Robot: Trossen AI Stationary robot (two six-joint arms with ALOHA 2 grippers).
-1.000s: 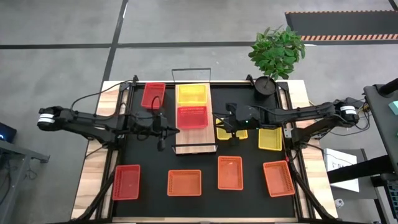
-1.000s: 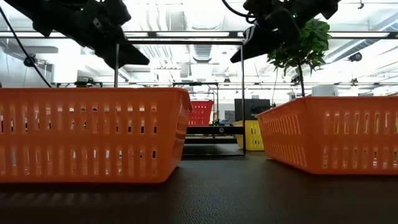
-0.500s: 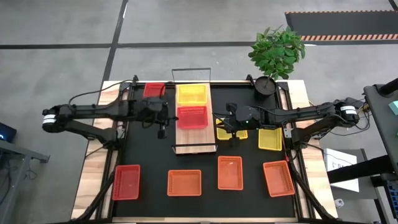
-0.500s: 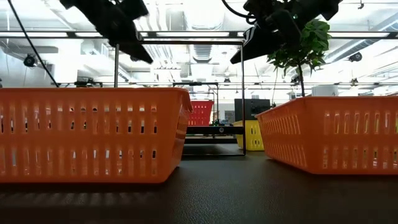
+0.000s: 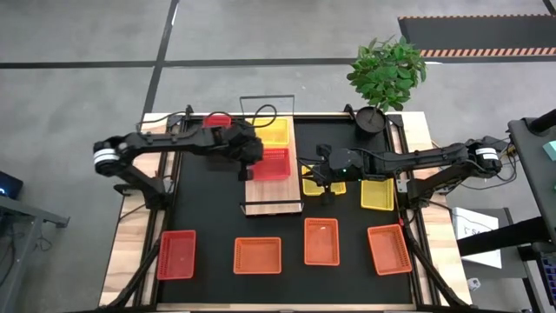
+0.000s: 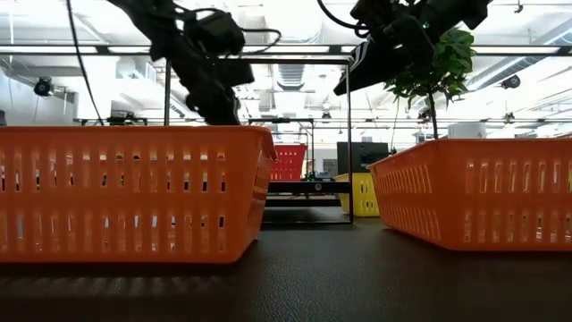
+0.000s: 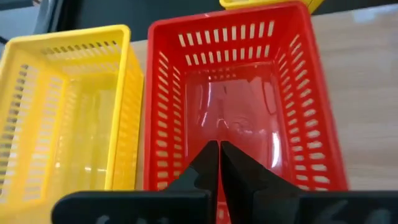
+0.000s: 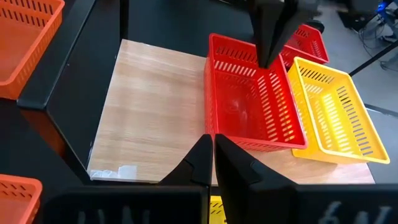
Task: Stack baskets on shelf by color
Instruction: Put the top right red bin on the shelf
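Note:
On the light-wood shelf [image 5: 271, 202] sit a yellow basket [image 5: 269, 130] at the far end and a red basket [image 5: 271, 163] at the middle. My left gripper [image 5: 250, 163] is shut and stands over the red basket's left wall, also seen in the left wrist view [image 7: 219, 163]. Behind the left arm another red basket [image 5: 215, 120] rests on the black mat. My right gripper [image 5: 324, 180] is shut and hovers over a yellow basket [image 5: 311, 186] just right of the shelf, touching nothing. A second yellow basket [image 5: 376, 194] lies further right. My left gripper's shut fingers [image 8: 270, 37] point down from above at the rim of the red basket's left wall [image 8: 258, 68]. I cannot tell whether they touch it. The basket rests flat on the shelf.
Several orange and red-orange baskets line the mat's near edge [image 5: 176, 254] [image 5: 258, 255] [image 5: 321, 241] [image 5: 388, 249]. A potted plant [image 5: 385, 74] stands at the far right corner. Wire rails [image 5: 268, 97] rise at the shelf's far end. The shelf's near part [image 8: 155, 118] is bare wood.
My left gripper has swung from over the mat left of the shelf, toward the table's right and slightly far, ending at the red basket's left wall. Its arm now covers part of the far red basket. The right arm and all baskets have stayed put.

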